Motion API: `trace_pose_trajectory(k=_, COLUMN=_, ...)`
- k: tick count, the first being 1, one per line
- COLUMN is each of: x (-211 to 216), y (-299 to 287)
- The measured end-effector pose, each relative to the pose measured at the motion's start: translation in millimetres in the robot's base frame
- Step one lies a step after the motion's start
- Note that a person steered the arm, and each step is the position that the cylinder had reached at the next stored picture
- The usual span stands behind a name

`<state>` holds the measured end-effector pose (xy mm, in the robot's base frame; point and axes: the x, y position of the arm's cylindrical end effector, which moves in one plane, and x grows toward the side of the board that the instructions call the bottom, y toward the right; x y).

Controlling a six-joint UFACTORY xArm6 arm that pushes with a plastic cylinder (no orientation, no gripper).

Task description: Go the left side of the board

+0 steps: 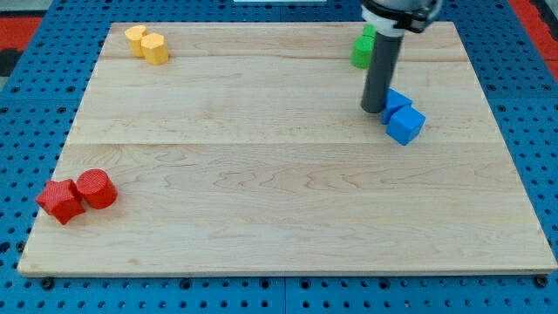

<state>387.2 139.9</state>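
My tip rests on the wooden board at the view's upper right, just left of two blue blocks: a blue cube and another blue block behind it. A green block stands above the tip, partly hidden by the rod. Two yellow blocks sit at the view's top left. A red cylinder and a red star-like block sit at the view's bottom left.
The board lies on a blue pegboard table with holes. The board's left edge runs from the top left to the bottom left corner.
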Motion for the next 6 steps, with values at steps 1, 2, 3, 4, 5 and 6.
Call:
trace_pose_trajectory(k=1, x=2, y=-29)
trace_pose_trajectory(k=2, x=2, y=-62)
trace_pose_trajectory(k=3, x=2, y=-77)
trace_pose_trajectory(k=4, x=1, y=-81)
trace_pose_trajectory(k=5, x=1, y=-82)
trace_pose_trajectory(k=6, x=1, y=-82)
